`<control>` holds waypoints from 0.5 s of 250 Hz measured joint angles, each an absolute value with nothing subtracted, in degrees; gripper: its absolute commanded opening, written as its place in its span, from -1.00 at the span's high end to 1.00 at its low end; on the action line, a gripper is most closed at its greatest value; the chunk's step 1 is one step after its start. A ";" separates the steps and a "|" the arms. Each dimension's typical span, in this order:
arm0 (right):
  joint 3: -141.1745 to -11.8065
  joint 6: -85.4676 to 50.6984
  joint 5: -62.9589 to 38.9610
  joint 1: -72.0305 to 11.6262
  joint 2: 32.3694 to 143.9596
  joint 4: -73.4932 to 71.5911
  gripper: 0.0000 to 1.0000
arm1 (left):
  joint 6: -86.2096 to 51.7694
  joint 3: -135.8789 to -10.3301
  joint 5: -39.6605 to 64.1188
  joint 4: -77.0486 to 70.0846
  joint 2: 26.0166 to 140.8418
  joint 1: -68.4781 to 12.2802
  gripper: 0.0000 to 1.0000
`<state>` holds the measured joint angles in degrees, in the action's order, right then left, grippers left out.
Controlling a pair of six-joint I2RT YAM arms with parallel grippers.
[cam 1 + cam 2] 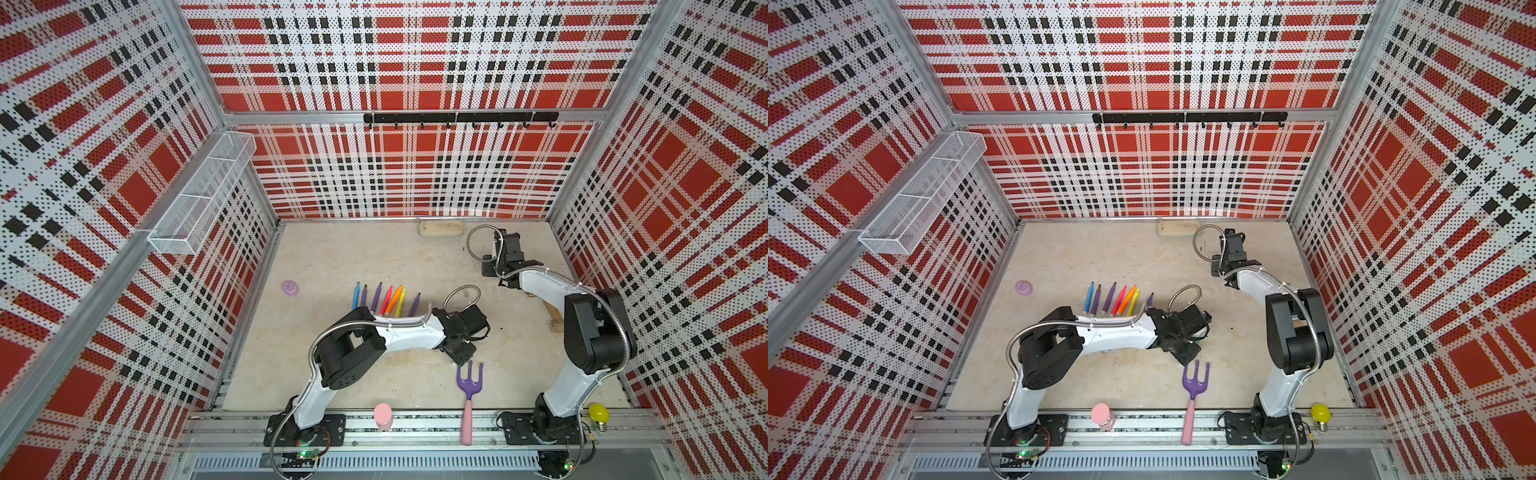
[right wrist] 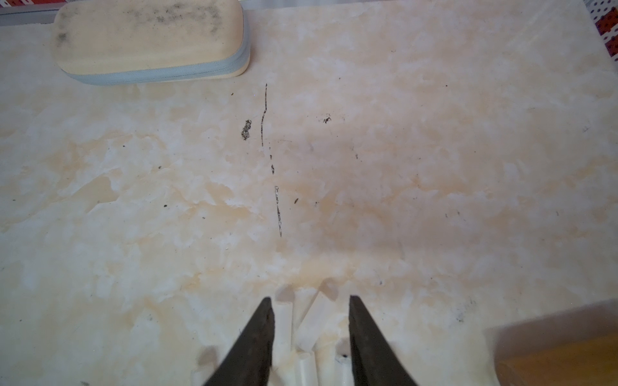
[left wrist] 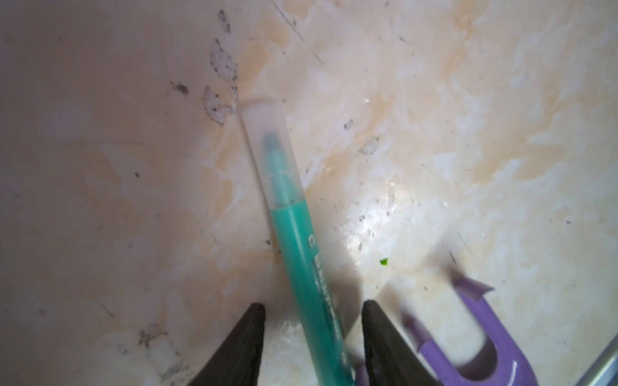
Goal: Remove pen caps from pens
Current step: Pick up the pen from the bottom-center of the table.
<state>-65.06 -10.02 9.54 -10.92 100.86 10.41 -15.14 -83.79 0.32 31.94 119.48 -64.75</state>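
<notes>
Take the tabletop [image 1: 353, 257] as a clock face, with twelve at the back wall. Your left gripper [image 3: 312, 307] is low over the tabletop at about four o'clock from the centre. Its fingers stand apart, one on each side of the teal pen [image 3: 301, 254]. A clear gap shows on one side of the barrel, so I judge that the pen is not clamped. I cannot tell if it lies on the surface or leans on the other finger. Its clear cap [image 3: 267, 150] is on and points away from the fingers, which leaves that end free for a pull. The garden fork [image 1: 469, 388] lies just beside it, toward five o'clock, so mind it when you close. The seven pens [image 1: 386, 300] in a row near ten o'clock show dark bare tips in both top views. They appear finished, and are probably put together there to keep the work area free. Your right gripper [image 2: 311, 300] is at one o'clock, near the pencil case [image 2: 150, 36]. Its fingers are apart and hold nothing, just above the pile of caps [image 2: 314, 320]; this looks like the place chosen for removed caps. The teal pen seems to be the last one.
</notes>
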 measured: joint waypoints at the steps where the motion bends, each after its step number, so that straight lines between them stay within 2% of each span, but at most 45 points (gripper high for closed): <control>1: -65.06 -10.02 9.54 -10.92 100.86 10.41 0.20 | -15.14 -83.83 0.30 31.97 119.50 -64.75 0.00; 23: -65.06 -10.02 9.56 -10.92 100.86 10.39 0.20 | -15.09 -84.97 -0.27 32.21 120.31 -64.75 0.01; 63: -65.06 -10.02 9.72 -10.92 100.86 10.20 0.20 | -14.81 -86.59 -0.64 32.69 121.45 -64.75 0.16; 108: -65.01 -10.02 10.09 -10.92 100.86 9.98 0.19 | -14.72 -86.83 -0.97 32.86 121.69 -64.71 0.17; 125: -64.99 -10.02 10.35 -10.92 100.86 9.98 0.20 | -14.74 -86.83 -0.99 32.88 121.69 -64.71 0.24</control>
